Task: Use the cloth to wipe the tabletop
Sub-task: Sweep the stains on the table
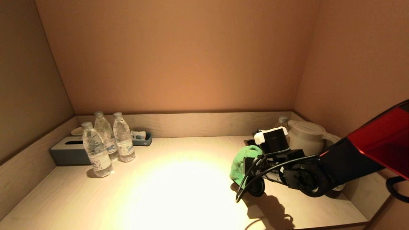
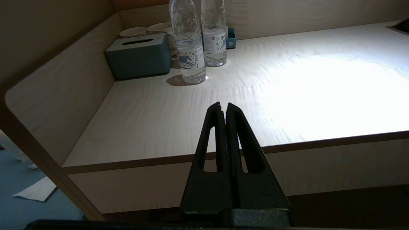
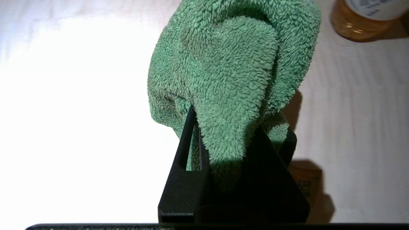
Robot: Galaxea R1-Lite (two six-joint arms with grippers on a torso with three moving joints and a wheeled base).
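A green fluffy cloth (image 1: 243, 161) hangs bunched from my right gripper (image 1: 247, 167) over the right part of the light wood tabletop (image 1: 179, 185). In the right wrist view the cloth (image 3: 230, 73) is pinched between the black fingers (image 3: 183, 150) and drapes over them; the right gripper (image 3: 223, 121) is shut on it. Whether the cloth touches the table I cannot tell. My left gripper (image 2: 223, 107) is shut and empty, held off the table's front edge on the left, outside the head view.
Three water bottles (image 1: 108, 140) and a blue-grey tissue box (image 1: 68, 151) stand at the back left, with cups behind. A white kettle (image 1: 306, 135) and a small bottle (image 1: 282, 121) stand at the back right. Walls enclose three sides.
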